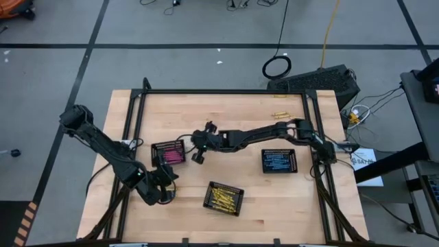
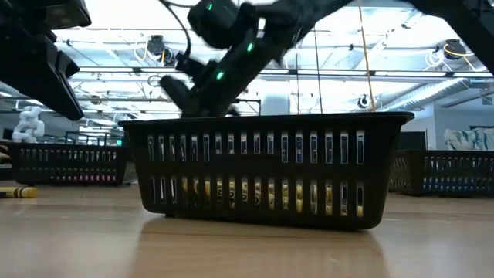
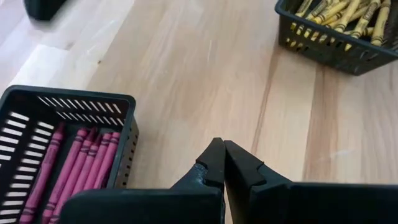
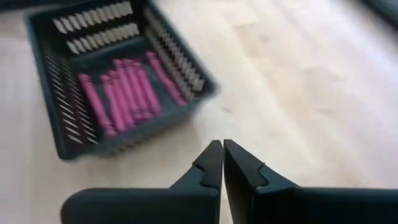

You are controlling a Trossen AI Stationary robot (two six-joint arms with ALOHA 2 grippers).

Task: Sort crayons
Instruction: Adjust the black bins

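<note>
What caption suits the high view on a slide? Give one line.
Both arms hover shut-fingered beside the pink crayon tray, with yellow and blue trays sorted and a few loose yellow crayons remaining.

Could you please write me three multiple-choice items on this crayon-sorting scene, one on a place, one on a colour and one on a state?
1. Where do most of the loose crayons lie on the table?
A. at the far edge, toward the right arm's side
B. between the pink tray and the yellow tray
C. inside the blue tray

2. What colour are the crayons in the tray beside the right gripper?
A. yellow
B. blue
C. pink

3. How are the left gripper's fingers?
A. wide open
B. shut, holding nothing
C. shut on a crayon

Answers:
1. A, as the high view shows most of them near the far rail.
2. C, as both wrist views show pink sticks in it.
3. B, as the left wrist view shows the tips together over bare wood.
</note>
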